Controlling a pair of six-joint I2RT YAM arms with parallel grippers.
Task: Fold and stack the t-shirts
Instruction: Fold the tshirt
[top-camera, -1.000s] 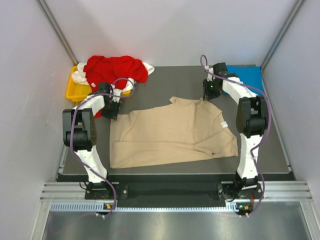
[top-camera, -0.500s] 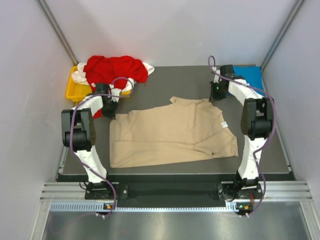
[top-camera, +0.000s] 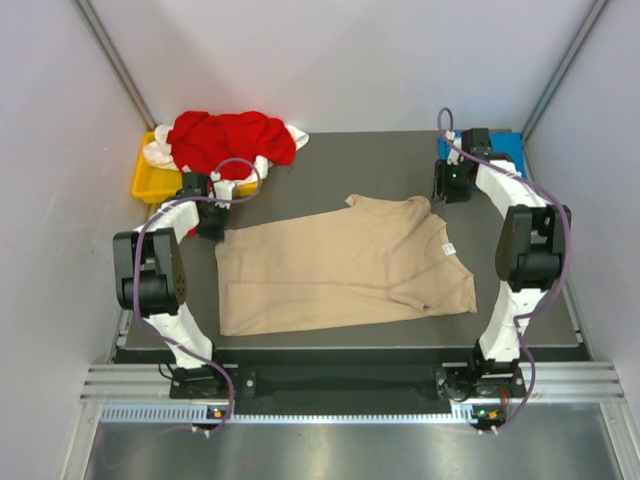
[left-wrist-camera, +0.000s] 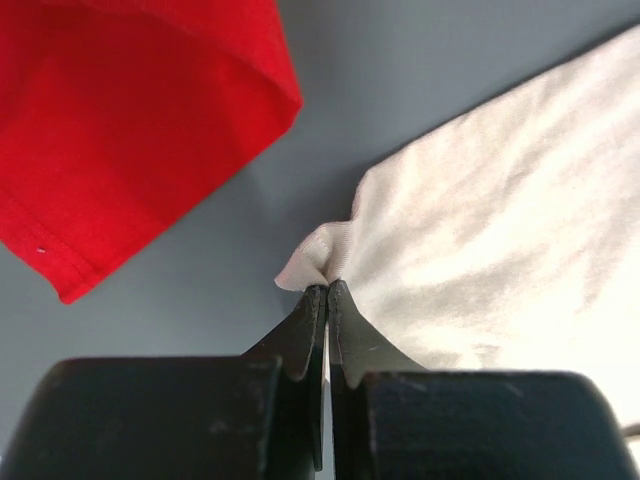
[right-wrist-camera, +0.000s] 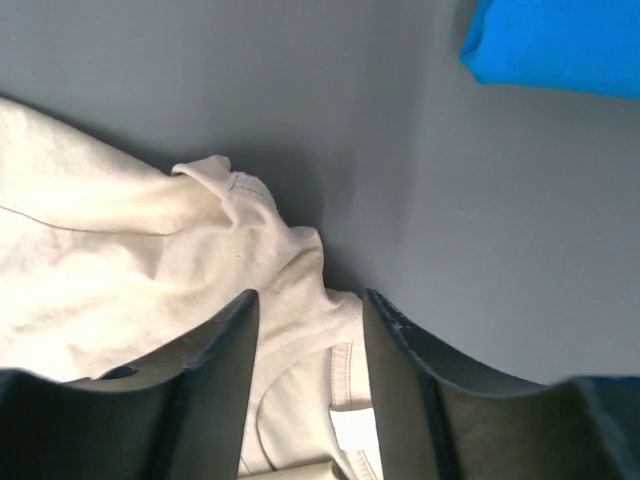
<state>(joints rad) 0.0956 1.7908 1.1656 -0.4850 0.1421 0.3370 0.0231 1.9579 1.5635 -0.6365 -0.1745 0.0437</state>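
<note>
Spreading the beige t-shirt flat; no fold begun.

Top view: beige t-shirt (top-camera: 340, 265) lies mid-worktop, rumpled toward the right edge. Red t-shirt (top-camera: 228, 138) is heaped at the far-left corner, blue t-shirt (top-camera: 505, 150) flat at the far-right corner.
Left wrist: left gripper (left-wrist-camera: 327, 292) pinched tight on the beige t-shirt's corner.
Right wrist: right gripper (right-wrist-camera: 310, 300) has its fingers apart over the collar, gripping nothing.
Next, probably: the right gripper closes on cloth and both pull taut.
</note>
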